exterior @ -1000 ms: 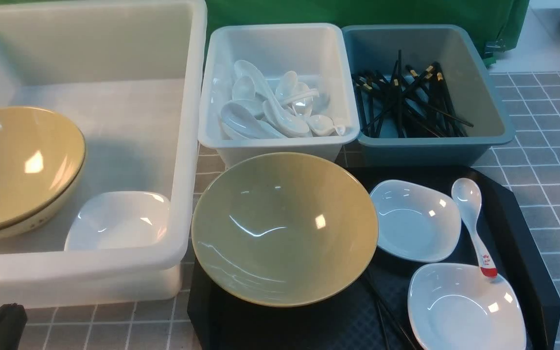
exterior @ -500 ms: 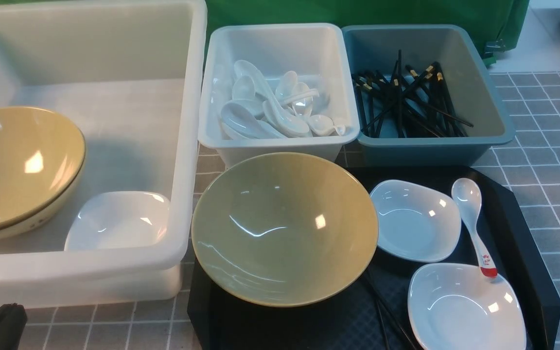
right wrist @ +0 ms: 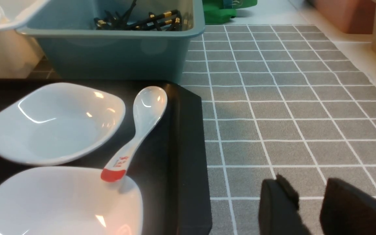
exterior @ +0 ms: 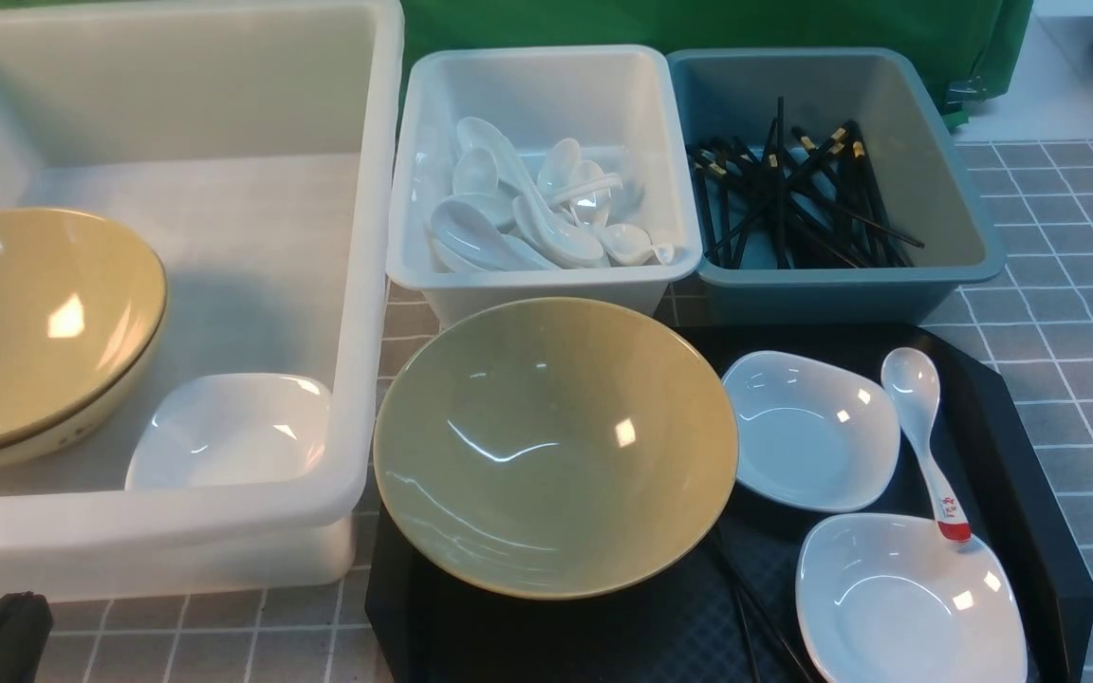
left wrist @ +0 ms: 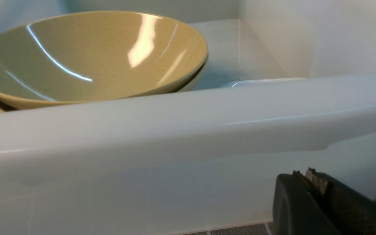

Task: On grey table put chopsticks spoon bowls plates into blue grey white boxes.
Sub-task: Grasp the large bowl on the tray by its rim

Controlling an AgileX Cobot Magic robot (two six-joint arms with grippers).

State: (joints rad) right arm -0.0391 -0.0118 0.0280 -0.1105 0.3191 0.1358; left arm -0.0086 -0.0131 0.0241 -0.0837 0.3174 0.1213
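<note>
Lengthwise, spoon [exterior: 928,455] points scoop-end away; left hand [left wrist: 304,174] clenched, right hand [right wrist: 308,189] released.

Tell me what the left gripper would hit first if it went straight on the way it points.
Most likely the near outer wall of the tub, below its rim; the left gripper faces it. Depth is unclear.
</note>
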